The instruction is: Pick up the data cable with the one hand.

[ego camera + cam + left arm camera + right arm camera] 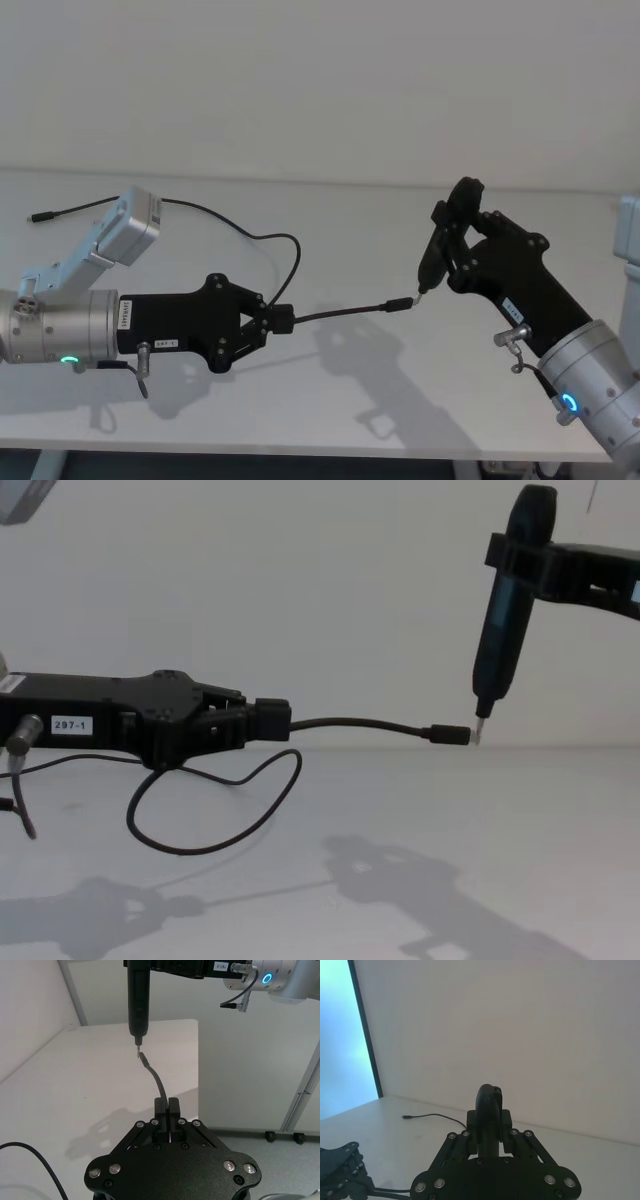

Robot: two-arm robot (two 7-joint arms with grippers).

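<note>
The data cable (340,313) is a thin black cord. My left gripper (278,320), which has a white label (68,725), is shut on it a short way behind its plug (398,304). The held stretch (360,723) reaches out level above the table, and its plug (450,735) has a metal tip. Behind the gripper the cord loops on the table (200,840) and runs to its far end (40,216). My right gripper (452,238) is shut on a slim black pointed tool (500,610), whose tip (478,735) stands right at the plug.
The white table (330,400) runs back to a plain wall. Its front edge (300,450) lies close below both arms. A pale box-like object (630,240) stands at the far right. The left wrist view shows the table's side edge (198,1060) and floor beyond it.
</note>
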